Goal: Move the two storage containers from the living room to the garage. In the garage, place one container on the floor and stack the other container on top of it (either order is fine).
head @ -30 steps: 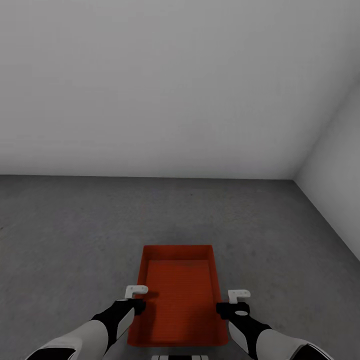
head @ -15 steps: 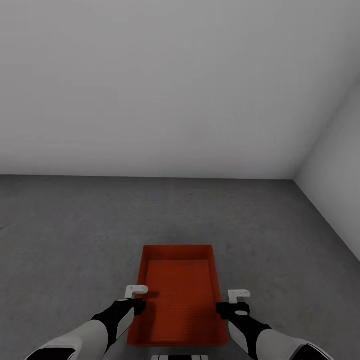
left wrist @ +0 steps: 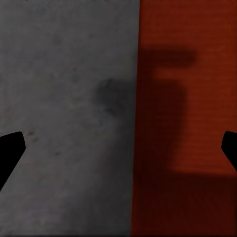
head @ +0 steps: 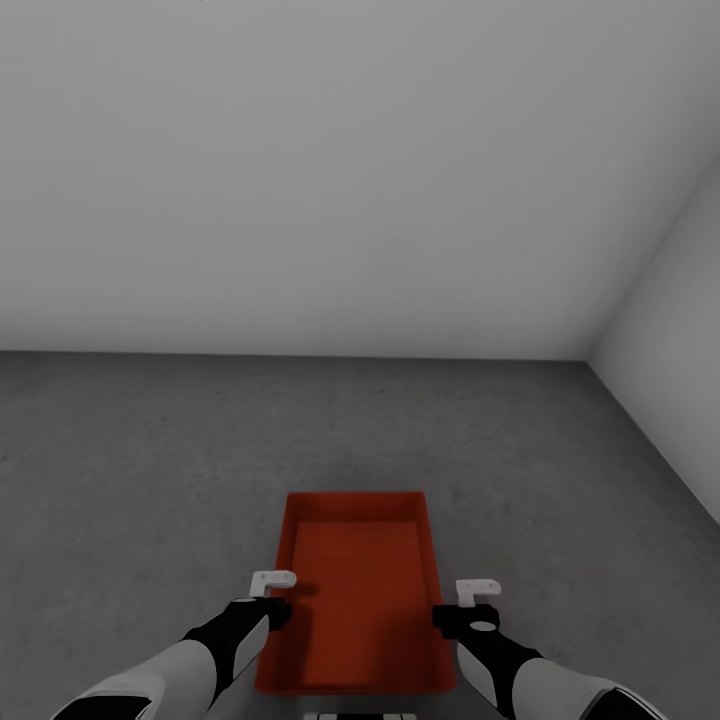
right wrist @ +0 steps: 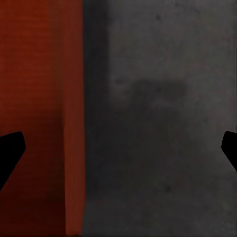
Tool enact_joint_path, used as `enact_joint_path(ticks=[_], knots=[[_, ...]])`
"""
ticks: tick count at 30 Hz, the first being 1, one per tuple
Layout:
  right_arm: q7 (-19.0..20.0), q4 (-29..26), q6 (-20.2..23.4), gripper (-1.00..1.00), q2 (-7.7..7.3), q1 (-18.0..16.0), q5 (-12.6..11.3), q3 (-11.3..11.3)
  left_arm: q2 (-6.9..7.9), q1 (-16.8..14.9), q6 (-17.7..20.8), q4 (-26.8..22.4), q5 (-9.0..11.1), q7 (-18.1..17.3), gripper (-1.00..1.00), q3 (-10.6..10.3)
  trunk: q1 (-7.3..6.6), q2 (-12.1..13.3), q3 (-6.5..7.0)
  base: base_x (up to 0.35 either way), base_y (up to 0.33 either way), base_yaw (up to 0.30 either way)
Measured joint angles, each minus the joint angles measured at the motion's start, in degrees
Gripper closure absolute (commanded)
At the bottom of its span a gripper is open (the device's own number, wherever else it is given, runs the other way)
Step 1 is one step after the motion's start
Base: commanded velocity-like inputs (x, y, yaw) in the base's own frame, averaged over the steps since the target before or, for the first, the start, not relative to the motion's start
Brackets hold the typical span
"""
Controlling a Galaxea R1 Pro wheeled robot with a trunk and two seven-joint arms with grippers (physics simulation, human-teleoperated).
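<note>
One orange-red storage container [head: 355, 600] lies open side up on the dark grey concrete floor [head: 150, 470] of the garage, just in front of me. My left gripper [head: 268, 612] hangs over its left long wall, my right gripper [head: 462, 618] over its right long wall. In the left wrist view the open left gripper [left wrist: 118, 148] straddles the wall edge of the container [left wrist: 187, 123], one fingertip over the tub and one over the floor. In the right wrist view the right gripper [right wrist: 118, 148] straddles the container [right wrist: 39, 98] the same way. Neither holds anything.
A plain white wall [head: 350, 200] runs across the back and meets a second white wall [head: 680, 330] in a corner at the far right. Bare concrete stretches to the left, right and beyond the tub.
</note>
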Motion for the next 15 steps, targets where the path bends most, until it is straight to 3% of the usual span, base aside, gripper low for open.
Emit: enact_joint_path(ticks=[15], knots=[[-0.03, 0.0, 0.0, -1.0, 0.0, 0.0, 0.0, 0.0, 0.0, 0.0, 0.37, 0.0, 0.07, 0.0, -1.0, 0.0, -3.29, 6.02, 2.69, 0.0, 0.0, 0.0]])
